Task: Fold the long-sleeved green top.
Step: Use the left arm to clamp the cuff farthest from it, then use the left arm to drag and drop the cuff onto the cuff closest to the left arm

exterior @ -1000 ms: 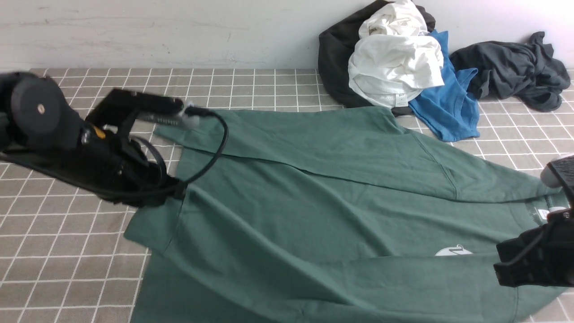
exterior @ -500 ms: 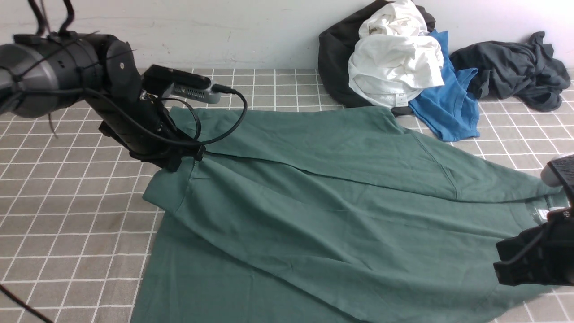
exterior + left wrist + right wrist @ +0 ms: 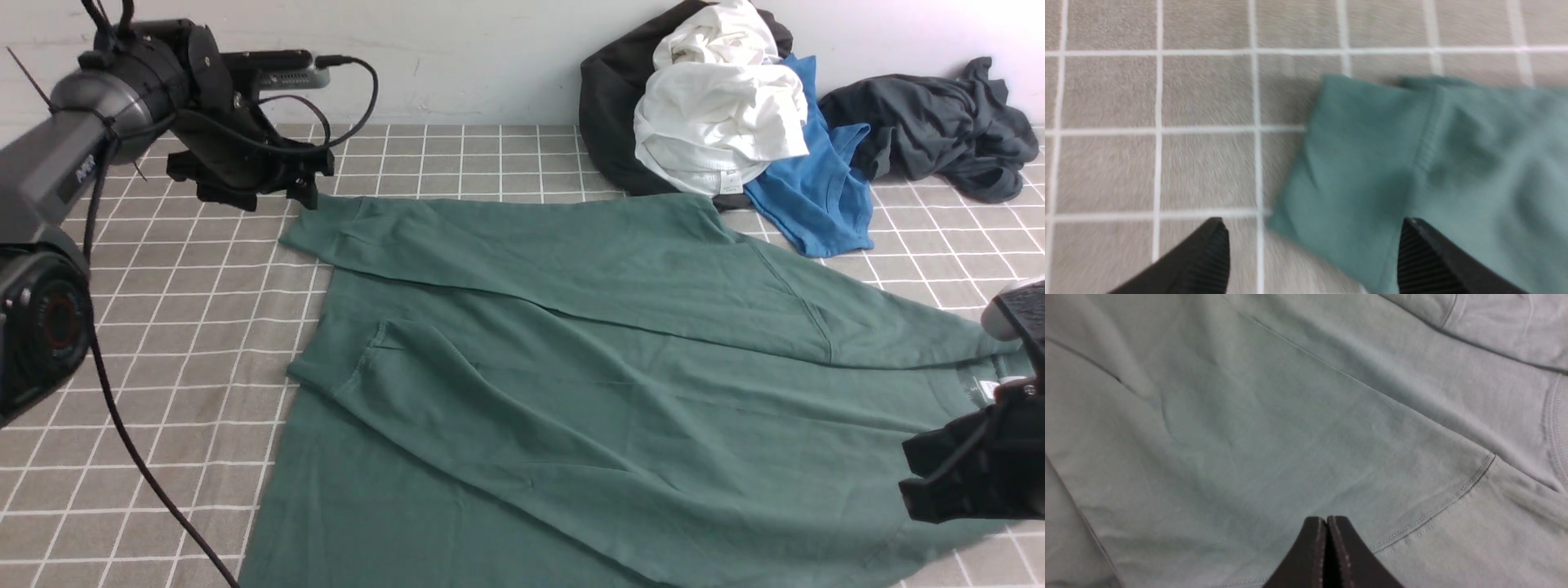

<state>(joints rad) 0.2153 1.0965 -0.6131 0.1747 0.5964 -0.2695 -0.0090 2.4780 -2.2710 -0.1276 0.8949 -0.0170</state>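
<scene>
- Green long-sleeved top (image 3: 571, 343) lies spread on the checked mat (image 3: 163, 327): matte cotton, sleeves folded across its body.
- I see the left gripper (image 3: 1313, 223) gaping over the ribbed cuff (image 3: 1355, 171), empty.
- My right gripper (image 3: 1327, 519) is pinched together above smooth fabric.

Plain white wall (image 3: 457, 57) behind, grey-brown surface (image 3: 163, 343) with white grid lines, soft even light
</scene>
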